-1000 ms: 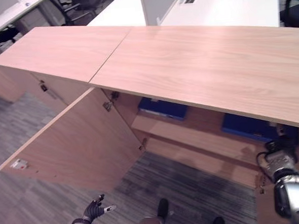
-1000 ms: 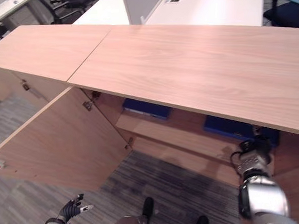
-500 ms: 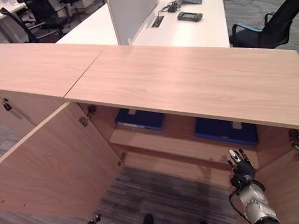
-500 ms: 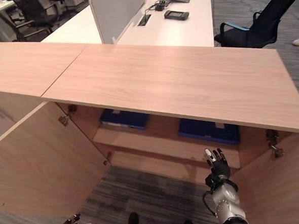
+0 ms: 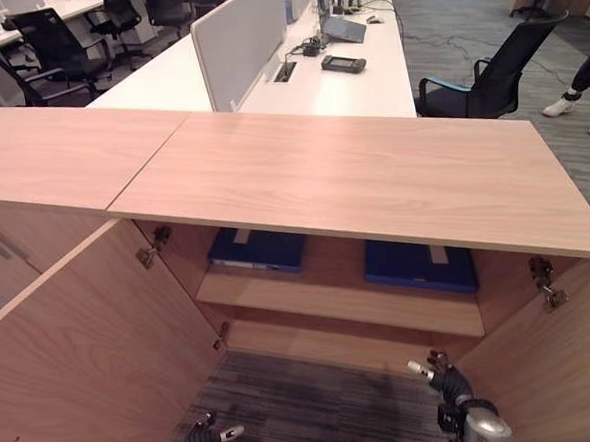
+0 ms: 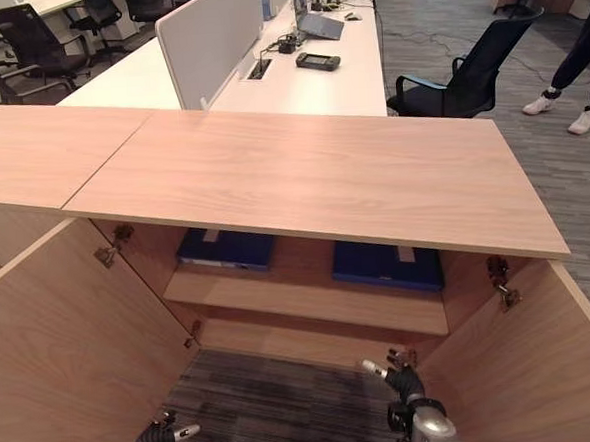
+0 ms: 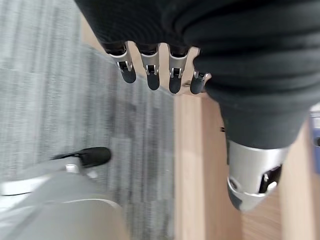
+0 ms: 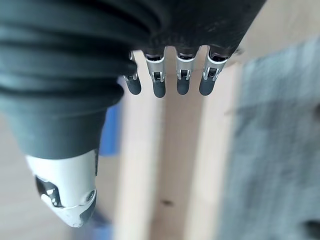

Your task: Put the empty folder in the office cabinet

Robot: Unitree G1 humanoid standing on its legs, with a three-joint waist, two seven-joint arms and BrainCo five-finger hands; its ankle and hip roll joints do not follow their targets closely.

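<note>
1. Left eye view: the office cabinet stands with both doors swung wide, leaving its shelf reachable. Two blue folders lie flat on that shelf, the left folder and the right folder; which one is the empty folder I cannot tell.
2. Right eye view: the left robot hand and right robot hand hang low, near the cabinet's open front, carrying nothing, so the folder seems already stowed.
3. Left wrist view: the left robot hand's fingers are straight and apart over grey carpet, with nothing between them.
4. Right wrist view: the right robot hand's fingers are likewise spread and empty, by the cabinet's wood.
</note>
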